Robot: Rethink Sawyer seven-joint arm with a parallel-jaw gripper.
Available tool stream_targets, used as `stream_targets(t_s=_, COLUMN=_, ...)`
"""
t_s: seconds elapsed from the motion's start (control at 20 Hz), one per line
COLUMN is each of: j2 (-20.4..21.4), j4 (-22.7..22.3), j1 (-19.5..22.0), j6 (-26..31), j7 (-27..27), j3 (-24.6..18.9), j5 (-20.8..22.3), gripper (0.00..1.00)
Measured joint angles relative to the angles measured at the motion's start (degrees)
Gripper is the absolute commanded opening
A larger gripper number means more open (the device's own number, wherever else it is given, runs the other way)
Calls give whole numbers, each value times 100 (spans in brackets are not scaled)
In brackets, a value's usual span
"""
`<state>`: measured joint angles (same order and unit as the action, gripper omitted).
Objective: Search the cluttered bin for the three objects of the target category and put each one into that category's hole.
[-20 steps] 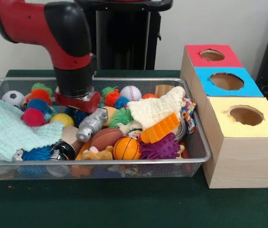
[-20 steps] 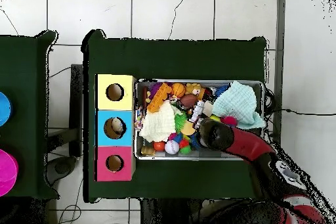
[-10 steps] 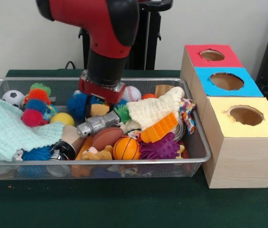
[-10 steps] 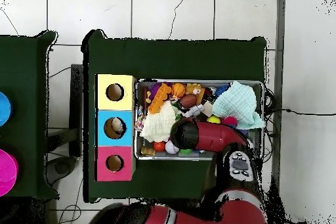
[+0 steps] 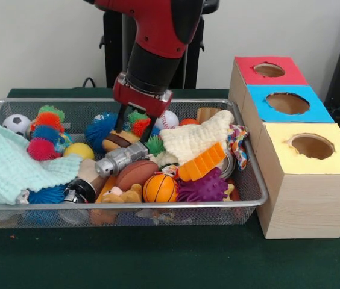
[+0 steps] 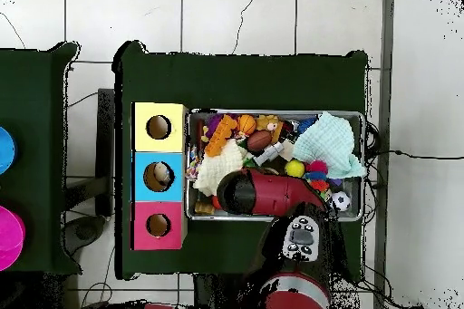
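Front view: gripper, fingers spread and empty, hangs over the far middle of the bin, tips at the tan-and-brown bun toy, likely placed to probe the pile. Wrappers: none visible in either view; presumably buried under toys or cloths. Mint cloth drapes the bin's end farthest from the boxes; cream cloth lies near them. Overhead: arm covers the bin's robot side. Blue box's hole shows something pale inside.
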<state>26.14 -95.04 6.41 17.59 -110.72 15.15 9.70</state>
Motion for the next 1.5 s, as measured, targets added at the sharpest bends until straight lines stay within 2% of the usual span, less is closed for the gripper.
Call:
stream_targets(t_s=0.3, j2=34, j4=-116, j1=131, j6=-273, j7=0, j3=-2, j5=-13, gripper=100)
stream_targets(t_s=0.8, j2=-318, j4=-69, j1=775, j6=-1469, j7=0, j3=-5, j5=-14, gripper=100)
stream_targets(t_s=1.2, j2=-413, j4=156, j1=997, j6=-1609, j7=0, j3=-2, j5=-12, gripper=100)
stream_targets(t_s=1.5, j2=-423, j4=159, j1=1006, j6=-1609, j7=0, j3=-6, j5=-12, gripper=100)
